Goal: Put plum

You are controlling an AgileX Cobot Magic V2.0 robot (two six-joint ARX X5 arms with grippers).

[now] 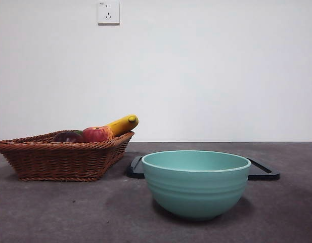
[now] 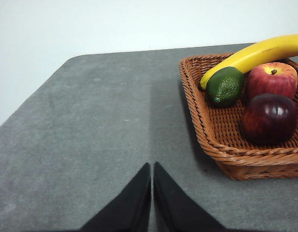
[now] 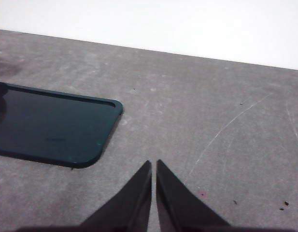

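The left gripper is hovering over bare grey surface, its two black jaws pressed together and gripping nothing. Ahead of it and off to one side, well apart from its tips, a woven wicker basket is sitting on the surface. Inside the basket, the plum is lying at the end nearest this gripper, dark maroon and glossy, touching a red-and-yellow apple just beyond it. A green fruit is resting beside the apple, and a yellow banana is leaning across the basket's far rim. In the front view, the basket is standing at the left with the plum peeking over its rim, and a teal bowl is standing to its right, in front of a flat black tray. The right gripper is hanging above the surface too, jaws closed together and empty, with the tray lying ahead of it and to one side, apart from its tips.
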